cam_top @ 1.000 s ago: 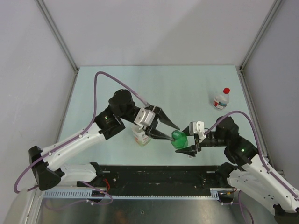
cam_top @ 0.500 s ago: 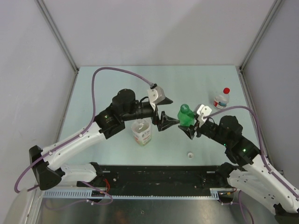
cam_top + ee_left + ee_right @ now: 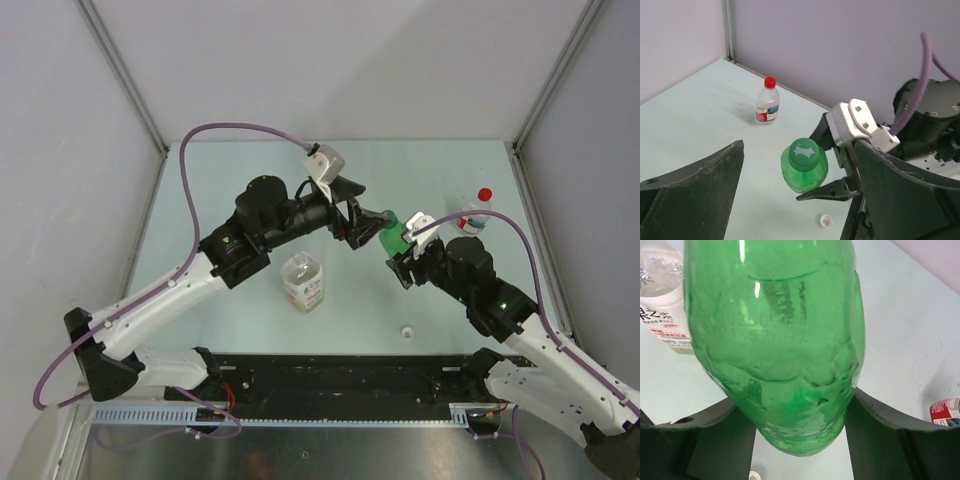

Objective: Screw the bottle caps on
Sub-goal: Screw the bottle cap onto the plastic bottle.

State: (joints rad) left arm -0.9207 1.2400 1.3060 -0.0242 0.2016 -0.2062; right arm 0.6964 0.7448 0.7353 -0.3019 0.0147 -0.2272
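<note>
1. Caps: the green cap (image 3: 805,149) sits on the end of the green bottle (image 3: 394,240). The red cap (image 3: 485,194) is on the small clear bottle (image 3: 472,216) at the right of the table (image 3: 450,170). The white cap (image 3: 407,331) lies loose near the front edge.
2. The right gripper (image 3: 398,255) clamps the green bottle's body, a finger on each side, jaws partway apart.
3. The left gripper (image 3: 368,224) is spread wide and holds nothing. It faces the bottle's capped end, close to it but apart.
4. The wider orange-labelled bottle (image 3: 303,283) stands upright under the left arm, well apart from the white cap.
</note>
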